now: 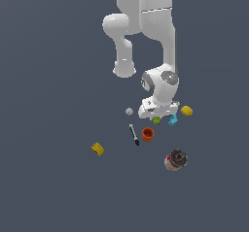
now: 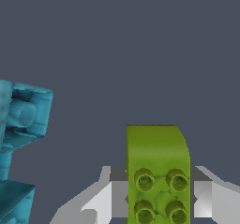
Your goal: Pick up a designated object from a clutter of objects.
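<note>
The designated object, a lime-green toy brick [image 1: 156,121] with studs, sits right under the hand in the exterior view. In the wrist view the green brick [image 2: 157,153] fills the space between the two fingers, and both grey pads [image 2: 118,195] touch its sides. My gripper [image 1: 156,115] [image 2: 158,197] is low over the floor and shut on the brick. I cannot tell whether the brick rests on the floor or is raised. The rest of the clutter of objects lies scattered around it.
A cyan block [image 1: 172,121] [image 2: 23,115] lies close beside the brick. A yellow ball [image 1: 186,110], tiny grey ball [image 1: 129,111], black-and-white pen [image 1: 134,134], orange cup [image 1: 148,134], red-white can [image 1: 175,159] and yellow block [image 1: 97,149] lie around.
</note>
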Robot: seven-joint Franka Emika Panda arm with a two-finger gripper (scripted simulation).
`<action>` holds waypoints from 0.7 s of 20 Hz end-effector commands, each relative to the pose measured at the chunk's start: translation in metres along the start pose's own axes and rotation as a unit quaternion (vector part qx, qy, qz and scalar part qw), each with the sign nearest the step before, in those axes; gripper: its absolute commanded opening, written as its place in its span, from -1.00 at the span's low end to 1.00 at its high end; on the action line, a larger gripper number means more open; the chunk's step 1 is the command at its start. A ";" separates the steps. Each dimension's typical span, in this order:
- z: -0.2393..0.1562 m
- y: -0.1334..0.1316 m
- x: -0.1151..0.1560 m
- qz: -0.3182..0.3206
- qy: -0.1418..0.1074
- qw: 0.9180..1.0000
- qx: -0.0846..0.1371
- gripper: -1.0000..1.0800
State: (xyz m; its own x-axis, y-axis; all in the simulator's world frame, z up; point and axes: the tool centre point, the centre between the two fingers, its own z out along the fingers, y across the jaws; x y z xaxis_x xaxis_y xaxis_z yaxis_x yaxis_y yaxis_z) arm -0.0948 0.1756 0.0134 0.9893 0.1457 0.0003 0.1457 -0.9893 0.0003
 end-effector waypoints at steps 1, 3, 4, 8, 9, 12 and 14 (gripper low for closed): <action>0.000 0.000 0.000 0.000 0.000 1.000 0.000 -1.00; 0.000 0.000 0.000 0.000 0.000 1.000 0.000 -1.00; 0.000 0.000 0.000 0.000 0.000 1.000 0.000 -1.00; -0.001 0.000 0.001 0.000 0.000 1.000 0.000 -1.00; -0.002 0.000 0.001 0.000 0.000 1.000 0.000 -1.00; -0.007 0.002 0.005 0.000 0.000 1.000 0.000 -1.00; -0.013 0.003 0.008 0.000 0.000 1.000 0.000 -1.00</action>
State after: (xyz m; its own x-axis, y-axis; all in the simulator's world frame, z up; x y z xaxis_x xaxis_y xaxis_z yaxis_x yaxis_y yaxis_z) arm -0.0891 0.1743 0.0223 0.9893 0.1460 -0.0009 0.1460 -0.9893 0.0006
